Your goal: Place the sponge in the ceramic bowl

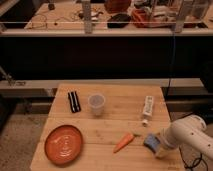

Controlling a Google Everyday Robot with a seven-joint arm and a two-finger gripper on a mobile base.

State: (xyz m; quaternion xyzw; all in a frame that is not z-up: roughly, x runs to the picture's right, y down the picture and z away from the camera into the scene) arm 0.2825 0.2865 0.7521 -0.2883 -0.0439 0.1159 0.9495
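Sponge (151,142) is not in the ceramic bowl (63,144); the two lie well apart, at opposite ends of the front strip of the wooden table (115,125). Left to right: the bowl sits at front left, orange-red, with its rings showing and nothing visible inside. Behind it and a little right, two black markers (74,101) lie side by side. Next comes a clear plastic cup (96,104), upright, mid-table. A carrot (123,142) lies slanted near the front edge, on the direct line between bowl and sponge. A white tube (147,110) lies lengthwise behind and to the right of the carrot. The sponge is at front right, light blue, just beside the carrot. The gripper (156,146) is right at the sponge, on a white arm (187,134) entering from the right edge. Grip state: cannot tell whether it is closed on the sponge or merely against it, nor whether the sponge rests on the wood or is raised. Judgement: the work is at the pickup end, either securing the sponge or starting to carry it. To do it well, the hold should be confirmed before any travel, since a soft block compresses and can slip. The carry needs enough height to clear the carrot and should stay forward of the cup. Release should be low over the bowl's middle, because a light sponge may bounce off a shallow glossy dish.
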